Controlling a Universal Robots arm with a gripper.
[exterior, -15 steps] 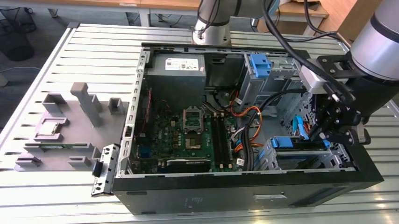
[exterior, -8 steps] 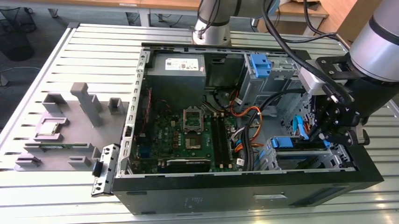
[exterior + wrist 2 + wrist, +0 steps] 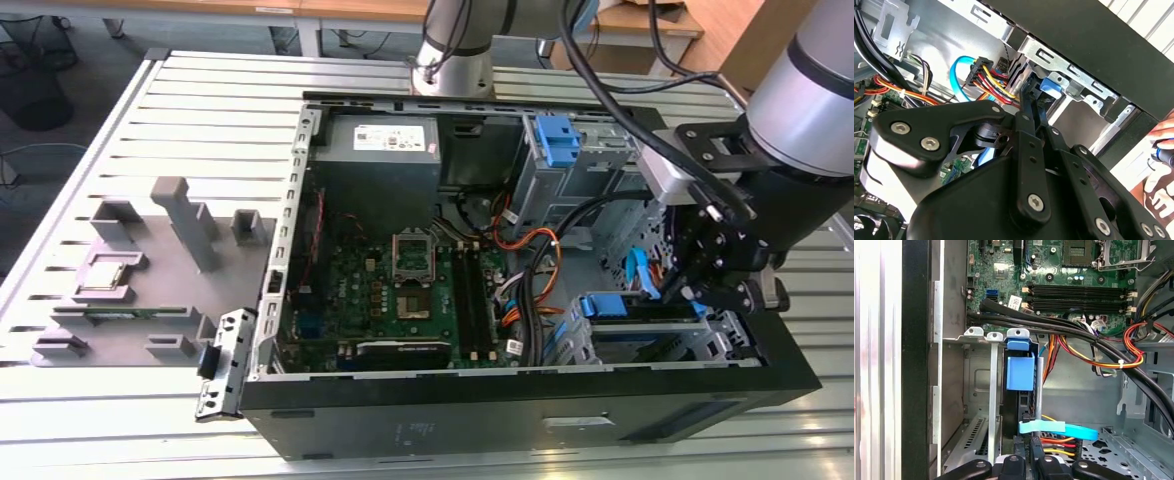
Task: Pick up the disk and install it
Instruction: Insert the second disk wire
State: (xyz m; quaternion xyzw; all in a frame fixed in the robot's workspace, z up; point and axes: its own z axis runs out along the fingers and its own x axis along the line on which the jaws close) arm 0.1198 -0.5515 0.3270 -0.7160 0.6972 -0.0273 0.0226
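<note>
Disk first: the hard drive in its bright blue plastic carrier (image 3: 1019, 371) sits edge-on inside the grey metal drive cage (image 3: 983, 390) at the front corner of the open black computer case (image 3: 534, 420), its blue tab end showing above the cage rail in the first wrist view and as a blue strip (image 3: 617, 305) in the exterior view. Directly over it hangs the black gripper (image 3: 721, 290), its linkages crowding the second wrist view (image 3: 1029, 105), where the fingertips reach down beside the blue tab (image 3: 1051, 82); how far apart the jaws stand, and whether they grip the carrier, I cannot tell. Just beside the drive, a light blue flat data cable (image 3: 1059, 428) and a bundle of red, yellow and black power wires (image 3: 1064, 447) run up to a connector near the gripper. Beyond the cage lies the green motherboard (image 3: 1054, 270) with its black memory slots (image 3: 1079, 290). Farther back in the exterior view stand a second blue plastic bracket (image 3: 557, 140) in the upper bay and the grey power-supply box (image 3: 384, 140). Outside the case, to the exterior view's left, grey moulded fixtures (image 3: 147, 260) rest on the slatted metal table (image 3: 200, 90).
</note>
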